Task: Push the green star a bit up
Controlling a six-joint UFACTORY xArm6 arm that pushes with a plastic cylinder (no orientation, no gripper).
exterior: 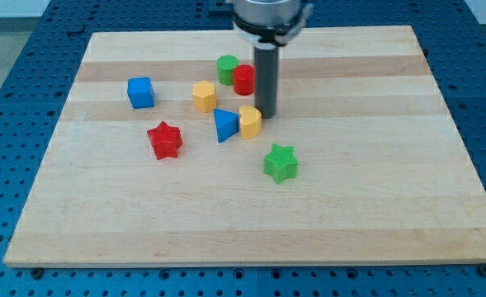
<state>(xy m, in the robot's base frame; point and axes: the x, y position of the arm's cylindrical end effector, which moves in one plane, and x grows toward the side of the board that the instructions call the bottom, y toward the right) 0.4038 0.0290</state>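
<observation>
Nearest the view's bottom stretches a wide bare band of the pale wooden tabletop (251,223), which lies on a blue perforated base (11,49). The first block up from there is the green star (280,162), standing alone a little to the view's right of centre, with open wood all round it. Higher and towards the view's left sits the red star (165,139), also clear of its neighbours. Next comes a pair in contact: the blue triangular block (224,125) and, on its right, the yellow block (250,121) with a rounded top. My tip (266,115) comes down just beside that yellow block, at its upper right, and well above the green star, which it does not touch. The end effector is a plain dark rod (266,78) with nothing to spread or pinch, so no grasp state applies. Farther up, the blue cube (141,92) rests near the view's left edge of the tabletop, and the yellow hexagonal block (204,96) is near the middle. Farthest, the red cylinder (243,80) and green cylinder (227,69) stand touching, just left of the rod.
</observation>
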